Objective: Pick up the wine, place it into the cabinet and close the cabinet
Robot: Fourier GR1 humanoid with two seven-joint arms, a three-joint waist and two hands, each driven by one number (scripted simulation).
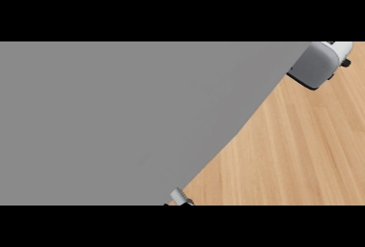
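One grey panel [121, 120], one wooden counter [299, 144], one toaster [318, 64].

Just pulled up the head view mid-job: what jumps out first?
A big plain grey panel fills the left and centre, its slanted edge cutting across the wooden counter. At top right stands a grey, toaster-like appliance. A small grey part pokes in at the bottom edge; no wine or hand can be made out.

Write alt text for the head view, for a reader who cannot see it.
A large flat grey panel fills the left and centre of the view, hiding whatever lies behind it. To its right runs a light wooden counter, with a grey and white appliance at the top right corner. A small grey part shows at the panel's lower edge; no robot hand or wine is visible.
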